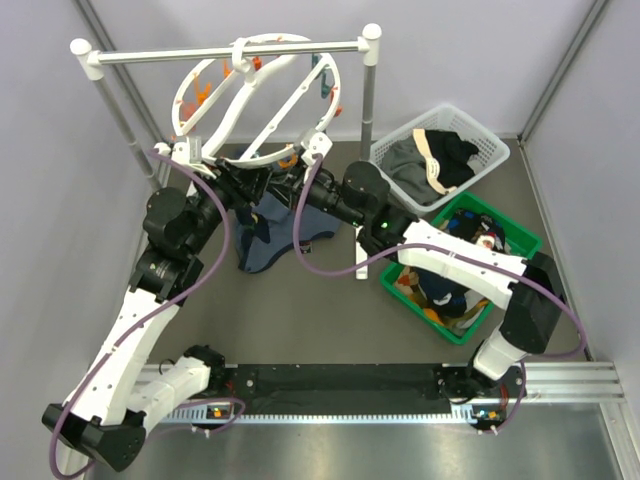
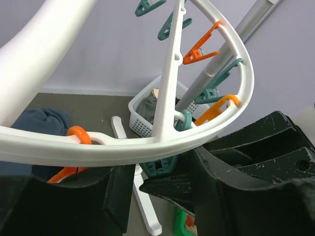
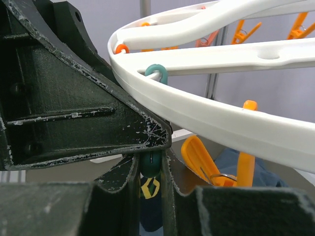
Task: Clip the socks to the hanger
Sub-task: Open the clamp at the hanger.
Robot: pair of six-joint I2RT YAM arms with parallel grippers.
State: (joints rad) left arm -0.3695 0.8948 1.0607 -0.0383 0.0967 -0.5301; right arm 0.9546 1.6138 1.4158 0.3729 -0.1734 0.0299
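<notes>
The round white hanger (image 1: 262, 98) hangs tilted from the rack bar, with orange and teal clips. My right gripper (image 1: 300, 183) is at its lower rim, shut on a teal clip (image 3: 151, 163). Beyond that clip, a dark navy sock (image 3: 150, 196) with a yellow mark lies on a blue-grey garment. My left gripper (image 1: 243, 185) is beside it under the rim (image 2: 123, 147). Its jaws stand wide apart on either side of a teal clip (image 2: 160, 167) and the right gripper's finger. More socks lie in the green bin (image 1: 520, 240).
The white straight-bar rack (image 1: 200, 54) stands at the back; its foot (image 2: 142, 206) lies on the table. A large blue-grey garment (image 1: 268, 240) sits under the hanger. A white basket (image 1: 490, 140) of bigger clothes is at the back right.
</notes>
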